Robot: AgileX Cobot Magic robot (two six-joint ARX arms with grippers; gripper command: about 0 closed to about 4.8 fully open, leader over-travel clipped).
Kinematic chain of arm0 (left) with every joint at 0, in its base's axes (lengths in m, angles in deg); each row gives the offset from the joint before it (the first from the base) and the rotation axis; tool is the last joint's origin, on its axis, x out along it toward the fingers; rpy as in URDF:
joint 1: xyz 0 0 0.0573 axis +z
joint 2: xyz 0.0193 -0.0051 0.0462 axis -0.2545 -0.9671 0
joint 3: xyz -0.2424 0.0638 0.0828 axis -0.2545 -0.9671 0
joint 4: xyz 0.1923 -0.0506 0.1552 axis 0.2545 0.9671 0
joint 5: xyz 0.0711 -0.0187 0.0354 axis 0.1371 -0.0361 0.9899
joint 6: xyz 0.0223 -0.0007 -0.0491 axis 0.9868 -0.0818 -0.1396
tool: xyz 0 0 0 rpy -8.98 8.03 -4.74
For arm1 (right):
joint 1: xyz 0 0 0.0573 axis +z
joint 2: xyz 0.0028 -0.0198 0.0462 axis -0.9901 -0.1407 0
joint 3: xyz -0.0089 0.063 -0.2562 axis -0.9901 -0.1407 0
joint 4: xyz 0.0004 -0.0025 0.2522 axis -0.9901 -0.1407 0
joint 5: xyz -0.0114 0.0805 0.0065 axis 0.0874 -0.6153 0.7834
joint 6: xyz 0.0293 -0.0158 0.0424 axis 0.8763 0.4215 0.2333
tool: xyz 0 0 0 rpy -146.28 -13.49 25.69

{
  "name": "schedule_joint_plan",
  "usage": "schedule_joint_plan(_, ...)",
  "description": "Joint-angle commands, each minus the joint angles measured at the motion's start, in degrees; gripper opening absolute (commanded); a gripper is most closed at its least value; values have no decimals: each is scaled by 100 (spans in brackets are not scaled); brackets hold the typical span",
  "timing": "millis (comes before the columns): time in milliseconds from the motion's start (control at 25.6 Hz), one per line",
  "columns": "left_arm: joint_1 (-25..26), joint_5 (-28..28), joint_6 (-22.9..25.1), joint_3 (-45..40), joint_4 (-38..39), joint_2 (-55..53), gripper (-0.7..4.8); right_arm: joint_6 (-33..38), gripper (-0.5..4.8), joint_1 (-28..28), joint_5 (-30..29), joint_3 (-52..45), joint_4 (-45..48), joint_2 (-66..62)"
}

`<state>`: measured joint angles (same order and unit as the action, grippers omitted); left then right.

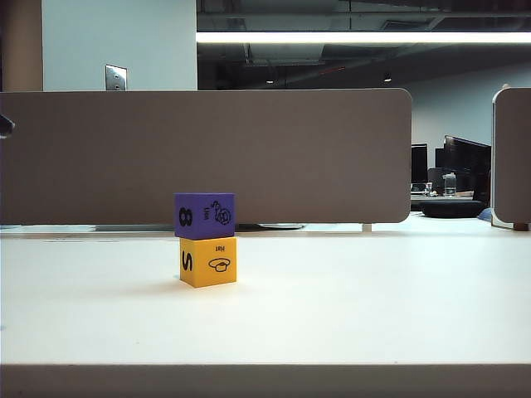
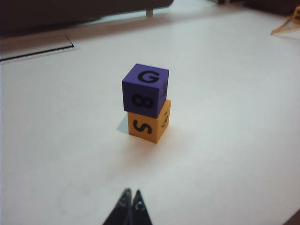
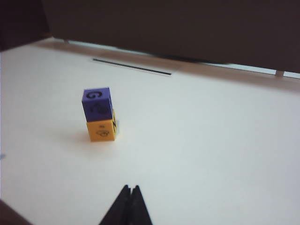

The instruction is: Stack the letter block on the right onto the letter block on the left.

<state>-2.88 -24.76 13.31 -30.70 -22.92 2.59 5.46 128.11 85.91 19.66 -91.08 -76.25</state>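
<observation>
On worktop (image 1: 348, 323), left of centre: purple block (image 1: 205, 215) stacked squarely upon yellow block (image 1: 208, 261). Left gripper (image 2: 131, 202): fingers clenched, empty, well apart from stack. Right gripper (image 3: 130, 197): fingers clenched, empty, likewise withdrawn.

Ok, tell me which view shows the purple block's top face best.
The left wrist view: the purple block fills more of the picture and its top G reads clearly. The right wrist view shows the G smaller and at a slant. The exterior view is level with the table, so only side faces show.
</observation>
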Motion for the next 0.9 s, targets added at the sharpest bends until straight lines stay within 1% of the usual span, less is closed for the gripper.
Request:
schedule_joint_plan(39, 4, 4, -105, -323, -415, 243, -6, -33, -4, -22, -13, -192, 273, -79)
schedule_joint_plan(117, 4, 208, -149, -540, -723, 380, -5, -26, -4, -17, -11, -461, 717, -74)
schedule_joint_plan(196, 4, 214, -146, -717, -970, 472, -6, -28, -4, -22, -11, -758, 1161, -35)
schedule_joint_plan(352, 4, 205, -142, -852, -1032, 564, -6, -33, -4, -28, 2, -1311, 1652, -24)
schedule_joint_plan(469, 4, 197, -120, -901, -988, 573, -6, -24, -4, -26, -20, -1926, 1759, -24)
schedule_joint_plan(508, 4, 197, -94, -940, -999, 595, -6, -116, -4, -28, -63, -1912, 1609, -31)
schedule_joint_plan(547, 4, 199, -57, -1021, -1003, 654, -6, -361, -4, -28, -219, -1917, 1694, -66)
schedule_joint_plan(587, 4, 199, -52, -1082, -997, 717, -6, -479, -4, -26, -212, -1917, 1698, -57)
schedule_joint_plan(626, 4, 199, -52, -1145, -999, 765, -6, -507, -4, -28, -214, -1917, 1685, -50)
schedule_joint_plan(704, 4, 214, 63, -1143, -741, 883, -5, -511, -4, -28, -203, -1917, 1679, -48)
schedule_joint_plan(899, 7, 243, 70, -1143, -684, 1180, -6, -474, -4, -26, -208, -1917, 1666, -24)
